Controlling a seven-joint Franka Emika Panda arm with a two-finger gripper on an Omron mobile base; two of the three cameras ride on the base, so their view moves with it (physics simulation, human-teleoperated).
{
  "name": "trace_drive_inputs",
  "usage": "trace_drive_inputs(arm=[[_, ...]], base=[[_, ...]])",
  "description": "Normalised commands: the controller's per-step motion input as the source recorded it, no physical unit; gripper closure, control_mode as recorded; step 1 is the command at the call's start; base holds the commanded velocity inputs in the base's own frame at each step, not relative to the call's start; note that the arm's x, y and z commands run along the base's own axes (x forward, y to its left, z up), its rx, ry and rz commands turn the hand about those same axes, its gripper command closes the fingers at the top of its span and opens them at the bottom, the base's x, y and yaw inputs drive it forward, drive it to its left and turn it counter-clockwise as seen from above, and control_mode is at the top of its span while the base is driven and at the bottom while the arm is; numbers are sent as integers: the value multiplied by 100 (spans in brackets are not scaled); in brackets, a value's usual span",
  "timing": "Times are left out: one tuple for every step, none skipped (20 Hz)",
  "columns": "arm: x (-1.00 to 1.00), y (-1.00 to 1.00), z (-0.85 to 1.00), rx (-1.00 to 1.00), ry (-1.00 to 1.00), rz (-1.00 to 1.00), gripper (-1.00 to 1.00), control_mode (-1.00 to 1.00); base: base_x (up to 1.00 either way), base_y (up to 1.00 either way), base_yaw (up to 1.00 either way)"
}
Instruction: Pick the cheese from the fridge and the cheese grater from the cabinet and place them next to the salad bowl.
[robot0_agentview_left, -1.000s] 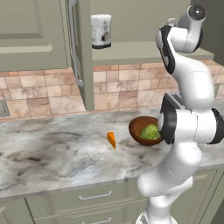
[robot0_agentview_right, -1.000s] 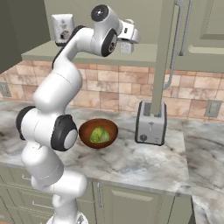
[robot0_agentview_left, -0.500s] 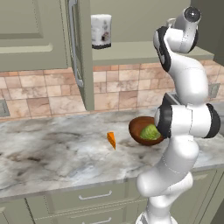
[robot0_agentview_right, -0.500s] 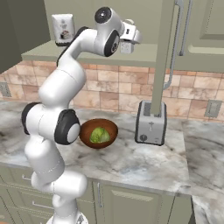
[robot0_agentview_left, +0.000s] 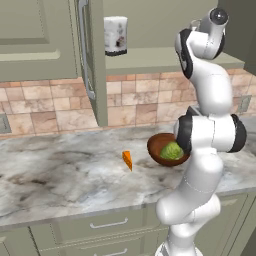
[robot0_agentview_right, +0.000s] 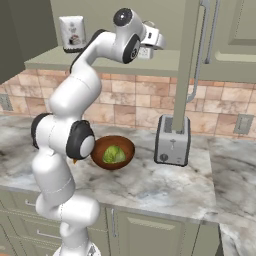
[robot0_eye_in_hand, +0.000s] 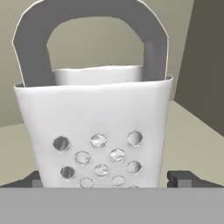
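While the arm reached high into the open cabinet (robot0_agentview_right: 195, 60), the gripper (robot0_agentview_right: 150, 42) sat level with the shelf, right up against the grater (robot0_eye_in_hand: 98, 135). In the hand view the grater stood upright on the shelf, loop handle on top, its perforated face square to the camera. Both finger tips (robot0_eye_in_hand: 186, 178) showed low at either side of its body, spread wider than the box, so the jaws looked open with the grater between them. Whether the pads touched its sides I could not tell; no grip looked made yet.

Likely step: closing on the grater before lifting it off the shelf. Straddling the body low rather than the handle probably gave a flatter, steadier hold.

Cheese (robot0_agentview_left: 128, 160) already lay on the counter (robot0_agentview_left: 60, 180), just left of the bowl (robot0_agentview_left: 167, 150) in the left base view, near but not touching. That half of the task looked done. The bowl held its lettuce and sat close to the arm's base.

A white canister (robot0_agentview_left: 115, 35) stood on the same shelf, well apart from the hand. A toaster (robot0_agentview_right: 172, 140) sat on the counter right of the bowl, limiting free space on that side for the grater.
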Motion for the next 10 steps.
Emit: trace_drive_inputs(arm=[[18,0,-5,0,0,0,-100,-100],[14,0,-7,0,0,0,-100,-100],[8,0,-7,0,0,0,100,-100],[4,0,-5,0,0,0,100,-100],[1,0,-4,0,0,0,100,-100],[0,0,-2,0,0,0,100,-100],[0,1,0,0,0,0,100,-100],[0,0,0,0,0,0,100,-100],[-5,0,0,0,0,0,100,-100],[-7,0,0,1,0,0,100,-100]], base=[[0,0,0],[0,0,0],[0,0,0],[0,0,0],[0,0,0],[0,0,0],[0,0,0],[0,0,0],[0,0,0],[0,0,0]])
